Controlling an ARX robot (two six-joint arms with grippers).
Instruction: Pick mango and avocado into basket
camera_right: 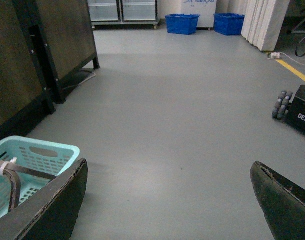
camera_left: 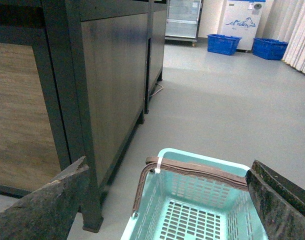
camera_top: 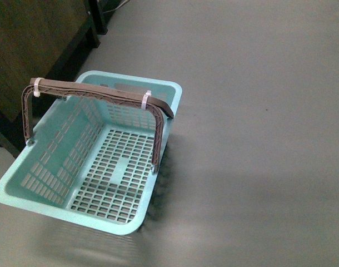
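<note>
The light teal basket (camera_top: 25, 192) stands on the grey floor at the left of the front view, nothing inside it, its grey-brown handle (camera_top: 97, 94) raised. In the left wrist view my left gripper (camera_left: 167, 172) hangs open above the basket (camera_left: 207, 161), its dark fingers (camera_left: 47, 205) wide apart with nothing between them. My right gripper (camera_right: 168, 170) is open too, over bare floor, with the basket (camera_right: 37, 150) beside one finger. The mango and the avocado are out of view. Neither arm shows in the front view.
Dark wooden cabinets (camera_left: 107, 85) stand close beside the basket. Blue crates (camera_right: 182, 22) and glass-door coolers (camera_left: 182, 20) line the far wall. A black wheeled base (camera_right: 297, 107) sits off to one side, near a yellow floor line. Open grey floor (camera_top: 258, 111) stretches beyond the basket.
</note>
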